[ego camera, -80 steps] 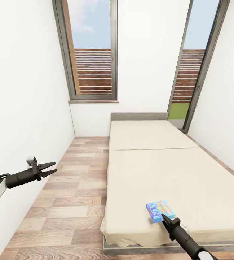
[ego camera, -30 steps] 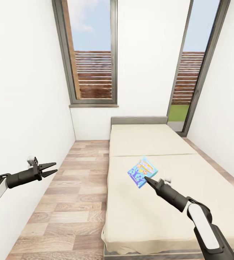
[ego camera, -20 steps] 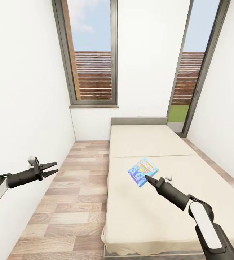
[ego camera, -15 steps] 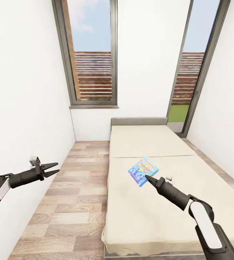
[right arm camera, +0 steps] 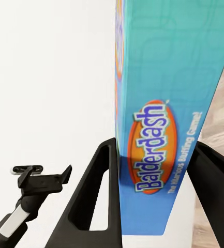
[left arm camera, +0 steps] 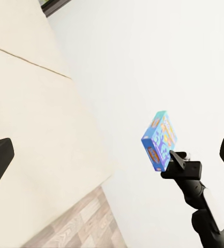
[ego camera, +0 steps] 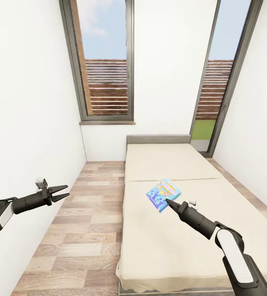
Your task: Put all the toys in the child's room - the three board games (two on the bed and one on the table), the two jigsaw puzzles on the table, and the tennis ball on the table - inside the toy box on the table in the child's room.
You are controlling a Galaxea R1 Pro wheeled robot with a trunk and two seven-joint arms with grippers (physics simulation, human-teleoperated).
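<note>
1. Step in hand: carrying one board game away from the bed. My right gripper is clamped on the small blue board game, which I judge to be lifted clear of the mattress, slightly below the centre of the head frame.

2. Grip detail: in the right wrist view the two black fingers press on opposite faces of the blue box, near the edge that carries the "Balderdash" lettering. The box stands on edge between them, and most of it projects beyond the fingertips.

3. Left gripper: open, jaws spread, holding nothing. It hangs over the wood floor at the left of the head frame, well apart from the box. Its wrist camera shows the box held up by the right gripper.

4. Next move, as I judge it: turn the base towards the worktop with the toy box, keep the grip closed in transit, then lower the game into the bin and release.

5. Caution: the hold is near one edge, so the box could pivot or slip on a sharp turn.
</note>
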